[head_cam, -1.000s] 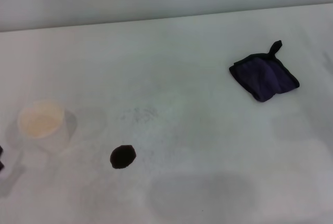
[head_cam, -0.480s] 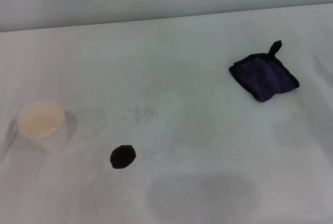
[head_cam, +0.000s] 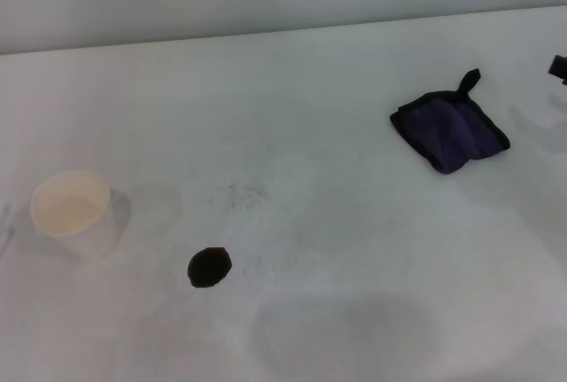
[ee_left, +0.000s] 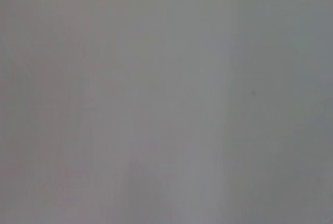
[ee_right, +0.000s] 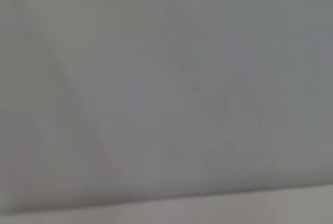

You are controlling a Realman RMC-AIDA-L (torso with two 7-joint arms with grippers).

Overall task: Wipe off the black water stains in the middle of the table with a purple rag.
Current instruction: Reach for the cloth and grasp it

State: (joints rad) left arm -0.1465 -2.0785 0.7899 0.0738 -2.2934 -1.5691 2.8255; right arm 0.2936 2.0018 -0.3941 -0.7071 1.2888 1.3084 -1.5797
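Toward the worktop (head_cam: pixel 292 98)'s far right corner: purple rag (head_cam: pixel 449 131), lying flat, untouched, loop pointing to the far edge. Black water stain (head_cam: pixel 209 267): near edge, left of middle, well apart. Right pincer (head_cam: pixel 558 67): sliver at right edge, state indiscernible. Left pincer: unseen. Cup (head_cam: pixel 73 209): left edge

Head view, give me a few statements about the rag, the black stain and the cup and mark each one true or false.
1. The purple rag lies on the black water stains. False: they lie far apart on the table.
2. The rag's black loop points toward the far edge. True.
3. The white cup lies tipped over. False: it stands upright.
4. The cup stands to the stain's left. True.
5. A gripper holds the rag. False: nothing touches it.
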